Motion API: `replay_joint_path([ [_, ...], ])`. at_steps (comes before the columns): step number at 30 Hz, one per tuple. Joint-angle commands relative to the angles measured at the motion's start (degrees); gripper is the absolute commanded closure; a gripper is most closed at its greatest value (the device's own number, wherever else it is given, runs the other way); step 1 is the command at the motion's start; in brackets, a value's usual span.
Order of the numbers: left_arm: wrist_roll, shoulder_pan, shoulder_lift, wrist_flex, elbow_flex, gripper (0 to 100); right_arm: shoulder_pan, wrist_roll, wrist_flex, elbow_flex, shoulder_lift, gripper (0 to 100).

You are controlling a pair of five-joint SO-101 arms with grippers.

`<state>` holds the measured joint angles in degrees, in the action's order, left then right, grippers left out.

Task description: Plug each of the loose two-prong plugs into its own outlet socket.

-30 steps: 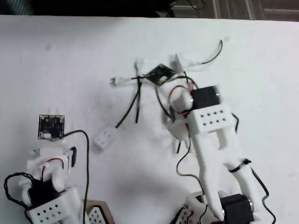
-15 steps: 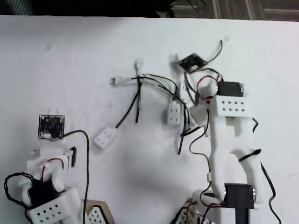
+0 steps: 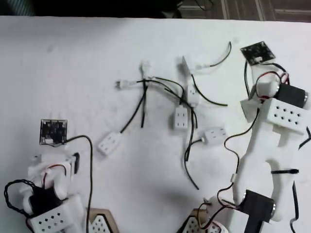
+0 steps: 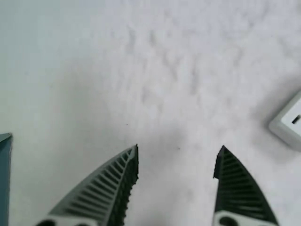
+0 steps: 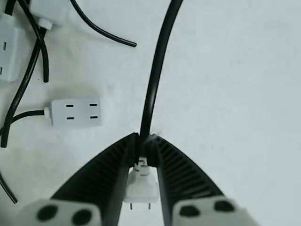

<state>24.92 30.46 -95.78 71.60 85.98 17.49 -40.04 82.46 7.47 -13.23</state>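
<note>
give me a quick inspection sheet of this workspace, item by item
surface: white table, no spills seen
job's things: left socket, centre socket and right socket lie apart on the table; a loose plug lies farther back; one two-prong plug is gripped
clutter: nothing seen
grippers: left gripper open over bare table; right gripper shut on the two-prong plug
cables: black cords cross in a tangle mid-table; the held plug's cord runs out past the fingertips
surroundings: dark floor beyond the table's far edge
</note>
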Motion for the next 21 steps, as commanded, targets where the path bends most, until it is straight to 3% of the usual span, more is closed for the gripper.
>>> replay_joint_path([
  [1, -0.2, 0.2, -0.4, 0.2, -0.3, 74, -2.0, -0.4, 2.4, -2.4, -0.4, 98.1],
  [7, -0.2, 0.2, -0.4, 0.2, -0.3, 74, -12.0, -0.3, 4.4, 3.7, -0.3, 98.1],
  [14, -0.2, 0.4, -0.4, 0.2, -0.3, 74, -19.7, -0.3, -5.2, 13.3, -0.3, 96.6],
  [21, -0.2, 0.4, -0.4, 0.2, -0.2, 74, -21.3, 7.5, -5.0, 13.6, -0.7, 69.0],
])
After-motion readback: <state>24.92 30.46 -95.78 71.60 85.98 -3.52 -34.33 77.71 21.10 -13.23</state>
